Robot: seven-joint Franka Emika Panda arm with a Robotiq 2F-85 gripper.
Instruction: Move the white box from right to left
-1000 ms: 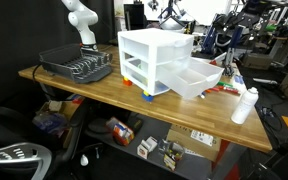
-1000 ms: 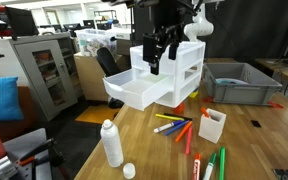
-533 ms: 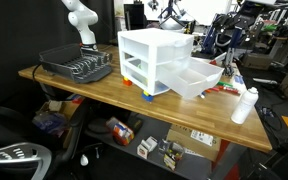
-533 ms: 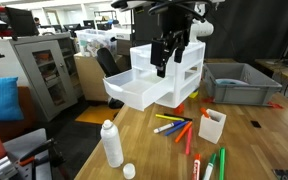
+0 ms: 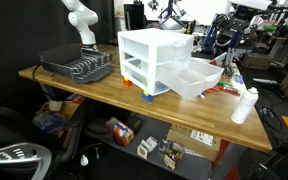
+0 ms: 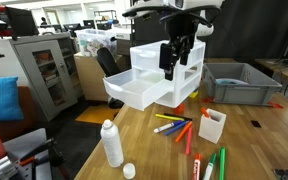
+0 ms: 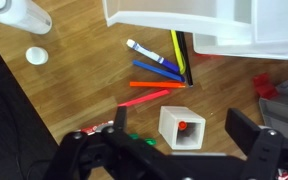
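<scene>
We see the table (image 5: pixel 104 92) carrying a white drawer unit (image 5: pixel 149 55), with its middle drawer (image 5: pixel 196 80) pulled out toward 4 o'clock. Dark dish rack (image 5: pixel 79 66) sits at its 9 o'clock, apart. White bottle (image 5: pixel 244 105) stands upright at 4 o'clock, near the table edge.

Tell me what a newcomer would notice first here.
The big white drawer unit in the middle of the wooden table, one drawer pulled out, dominates. The gripper hangs open above the table, with the small white box beneath it in the wrist view. Coloured pens lie scattered beside the box.
</scene>
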